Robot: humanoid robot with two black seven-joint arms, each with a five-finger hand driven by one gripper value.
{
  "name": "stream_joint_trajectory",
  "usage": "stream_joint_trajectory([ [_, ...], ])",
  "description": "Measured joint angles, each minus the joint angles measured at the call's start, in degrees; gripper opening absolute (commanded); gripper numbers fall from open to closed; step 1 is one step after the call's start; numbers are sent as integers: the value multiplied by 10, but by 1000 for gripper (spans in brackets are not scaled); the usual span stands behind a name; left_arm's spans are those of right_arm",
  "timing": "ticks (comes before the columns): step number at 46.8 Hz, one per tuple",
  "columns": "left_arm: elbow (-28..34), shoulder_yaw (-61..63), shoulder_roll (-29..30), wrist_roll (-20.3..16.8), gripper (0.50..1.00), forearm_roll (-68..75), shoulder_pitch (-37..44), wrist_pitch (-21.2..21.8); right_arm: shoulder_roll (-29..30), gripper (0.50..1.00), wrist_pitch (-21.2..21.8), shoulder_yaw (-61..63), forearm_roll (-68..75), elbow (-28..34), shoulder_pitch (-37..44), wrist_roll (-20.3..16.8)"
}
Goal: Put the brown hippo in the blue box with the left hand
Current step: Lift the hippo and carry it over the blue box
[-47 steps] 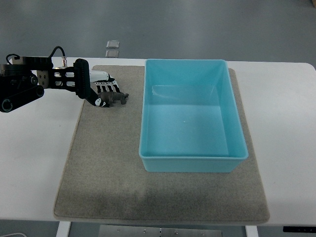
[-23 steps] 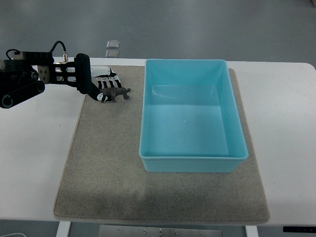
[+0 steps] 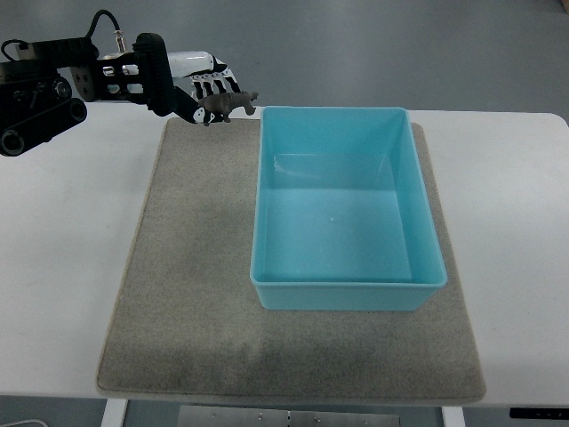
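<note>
The brown hippo is a small dark-brown toy, held in the air by my left hand near the upper left of the picture. The hand's fingers are curled around it, and the black arm reaches in from the left edge. The hippo hangs just left of the far left corner of the blue box, above the mat's back edge. The blue box is an open, empty rectangular tub standing on the mat's right half. My right hand does not show.
A grey felt mat covers the middle of the white table. Beyond the table's far edge lies grey floor.
My left hand has risen and moved toward the far right with the hippo, from low over the mat's back left to above its back edge beside the box's corner.
</note>
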Motion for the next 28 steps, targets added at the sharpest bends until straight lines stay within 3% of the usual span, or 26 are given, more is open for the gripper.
stream_joint_trajectory([
  [28, -96, -58, -59, 0, 500, -6, 5, 1, 0, 936, 0, 0, 0, 0, 0, 0],
])
